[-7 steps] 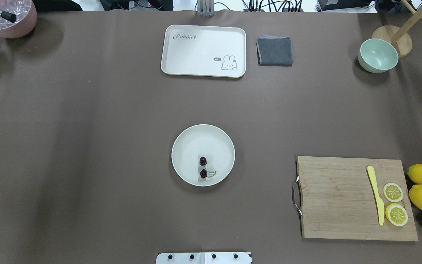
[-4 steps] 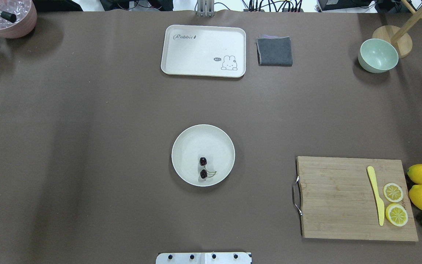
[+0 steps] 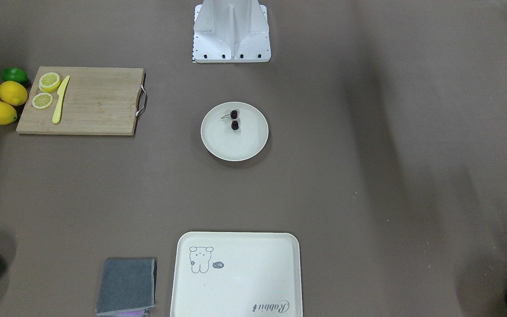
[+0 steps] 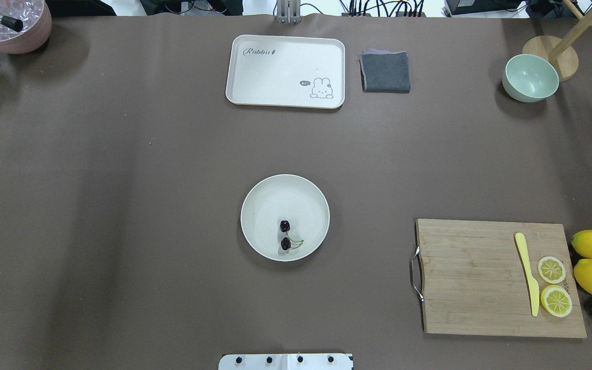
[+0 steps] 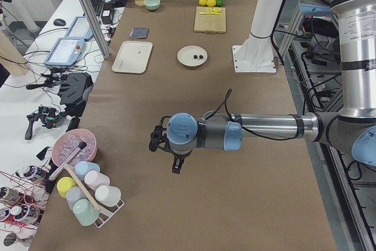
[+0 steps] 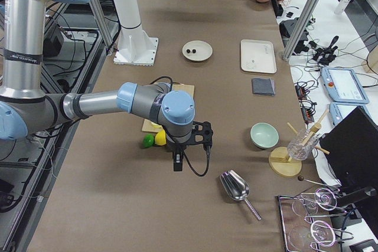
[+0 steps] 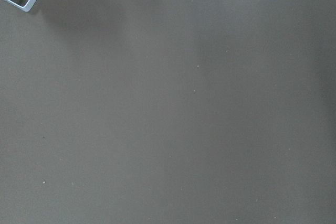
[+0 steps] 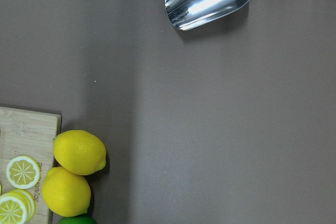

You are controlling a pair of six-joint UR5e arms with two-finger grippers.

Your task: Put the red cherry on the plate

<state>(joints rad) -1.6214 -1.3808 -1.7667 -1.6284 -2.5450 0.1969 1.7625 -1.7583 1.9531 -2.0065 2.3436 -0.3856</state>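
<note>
Cream-white plate [image 4: 265,205] holds red cherry [image 4: 285,234], pair axis pointing at robot base [image 4: 285,361]. Left claw [image 5: 175,167], right claw [image 6: 176,163]: opposite table [image 4: 121,205] ends, cherry well apart from both, neither clearly nearer. Spread or pressed: cannot tell. Placement judged complete.

A cream rectangular tray [image 4: 285,72] at the far centre of the brown table [image 4: 121,154] carries the only wording that can be read. The word "Rabbit" [image 4: 260,51] runs in looping grey script across its far left corner. A small dark speech bubble [image 4: 304,82] reading "hi~" sits beside the line-drawn rabbit [image 4: 321,88] in its near right corner. Fine print on a band [image 6: 20,57] round the right arm [image 6: 88,103] is too small to make out.
</note>
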